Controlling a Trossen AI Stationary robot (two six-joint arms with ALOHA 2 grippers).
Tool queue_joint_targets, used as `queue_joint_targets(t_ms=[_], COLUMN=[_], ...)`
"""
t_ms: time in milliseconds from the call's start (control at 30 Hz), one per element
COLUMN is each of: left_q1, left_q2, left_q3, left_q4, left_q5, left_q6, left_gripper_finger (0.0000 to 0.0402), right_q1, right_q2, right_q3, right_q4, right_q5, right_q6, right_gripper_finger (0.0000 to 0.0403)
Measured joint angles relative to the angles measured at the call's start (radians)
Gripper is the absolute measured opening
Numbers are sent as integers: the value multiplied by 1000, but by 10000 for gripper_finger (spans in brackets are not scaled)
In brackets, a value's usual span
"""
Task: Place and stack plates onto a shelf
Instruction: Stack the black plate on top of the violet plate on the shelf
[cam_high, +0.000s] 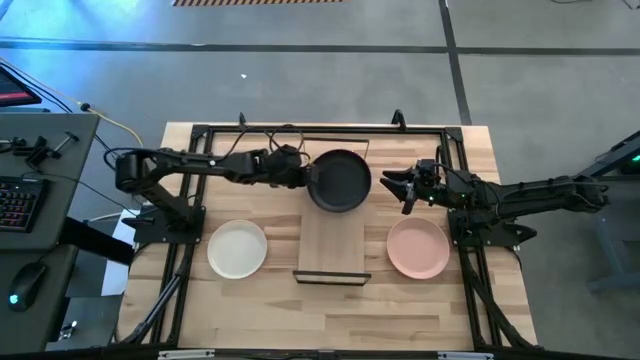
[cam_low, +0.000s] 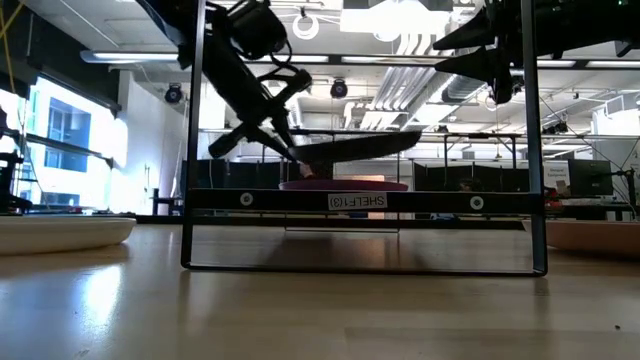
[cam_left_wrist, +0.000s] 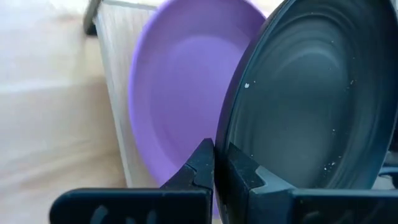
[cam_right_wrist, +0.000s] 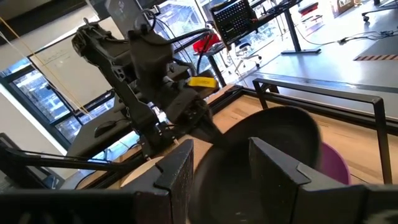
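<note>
Altogether four plates: black plate (cam_high: 341, 180) in left gripper (cam_high: 309, 178).

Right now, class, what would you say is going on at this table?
The left gripper grips the rim of the black plate and holds it, tilted, above the purple plate that lies on the shelf. The right gripper hangs open beside the black plate, holding nothing. The cream-white plate and the pale pink plate sit on the tabletop either side of the shelf, not yet stacked.
</note>
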Motion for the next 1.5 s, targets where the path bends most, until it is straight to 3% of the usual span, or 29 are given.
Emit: queue_joint_targets(t_ms=[1333,1500], left_q1=[27,19], left_q2=[28,27], left_q3=[15,15], left_q4=[-30,-23], left_q5=[-53,-53], left_q6=[45,69], left_gripper_finger=[15,33], right_q1=[0,0], right_q2=[0,0], right_q3=[0,0], right_q4=[-6,-7], right_q5=[-15,-18], right_q6=[31,28], right_gripper_finger=[138,138])
